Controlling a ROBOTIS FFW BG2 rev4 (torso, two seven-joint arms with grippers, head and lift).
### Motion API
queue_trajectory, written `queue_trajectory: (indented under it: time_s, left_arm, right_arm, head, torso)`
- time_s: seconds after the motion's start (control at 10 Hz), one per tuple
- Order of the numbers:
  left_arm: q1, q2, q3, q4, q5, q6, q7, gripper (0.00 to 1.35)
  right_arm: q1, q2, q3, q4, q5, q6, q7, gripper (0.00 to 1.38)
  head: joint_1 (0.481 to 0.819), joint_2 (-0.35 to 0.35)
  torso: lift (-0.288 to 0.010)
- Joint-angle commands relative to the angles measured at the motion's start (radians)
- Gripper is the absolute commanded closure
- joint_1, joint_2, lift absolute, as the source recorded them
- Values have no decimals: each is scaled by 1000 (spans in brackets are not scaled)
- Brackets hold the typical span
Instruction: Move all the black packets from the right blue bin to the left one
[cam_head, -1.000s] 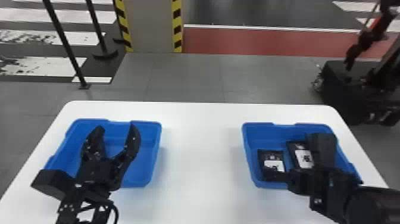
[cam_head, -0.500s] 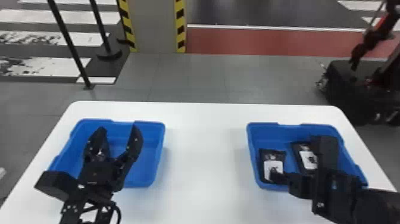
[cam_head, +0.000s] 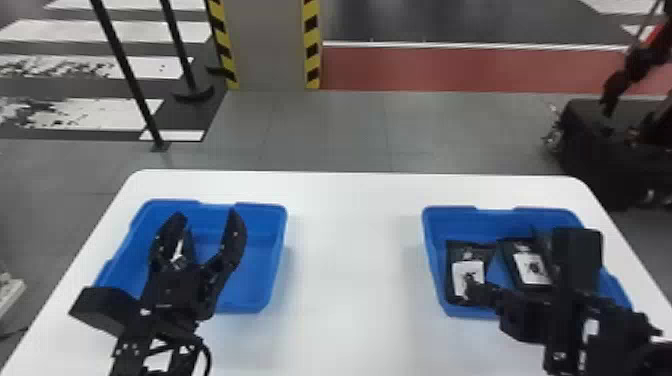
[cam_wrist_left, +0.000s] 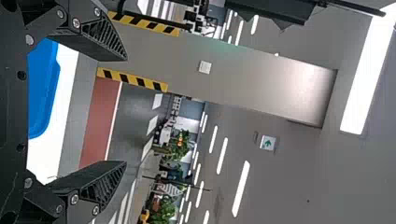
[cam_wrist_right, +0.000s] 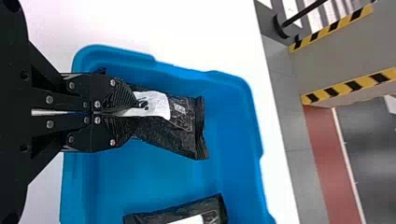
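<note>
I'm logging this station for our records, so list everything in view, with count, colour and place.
table: 1, white, in front of the robot
left bin: 1, blue, on the table's left
right bin: 1, blue, on the table's right
packets: 3 visible, black with white labels, 2 in the right bin, 1 in the left bin
pillar: 1, grey with yellow-black edges, beyond the table
poles: 2, black, beyond the table, left
floor strip: 1, red, beyond the table
exit sign: 1, green and white, background
left gripper: 1, black, open, over the left bin
right gripper: 1, black, shut on the left-hand packet
</note>
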Motion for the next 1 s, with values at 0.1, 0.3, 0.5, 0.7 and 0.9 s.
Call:
queue_trajectory:
  time_s: [0.1,0.3,0.5,0.7,0.9]
  left_arm:
    - [0,-3,4,2,-2,-11,0,252]
    - [3,-3,12,0,-2,-20,1,252]
    - [0,-3,18,0,2,-28,1,252]
    - [-2,-3,-39,0,123,-18,-2,252]
    - [-27,6,-103,-5,258,-13,-31,252]
  right_arm:
    - [81,-3,0,-162,12,-169,-8,1128]
    - [15,-29,0,-34,6,-434,191,1128]
    - [-130,-43,0,135,27,-461,424,1128]
    - [-363,-45,2,476,130,-554,753,1128]
    - [-471,-45,14,611,207,-566,897,1128]
  head:
    - [695,42]
    - [695,50]
    - [695,74]
    - [695,101]
    - [695,86]
  torso:
    - [-110]
    - [-110]
    - [-110]
    - [-110]
    - [-110]
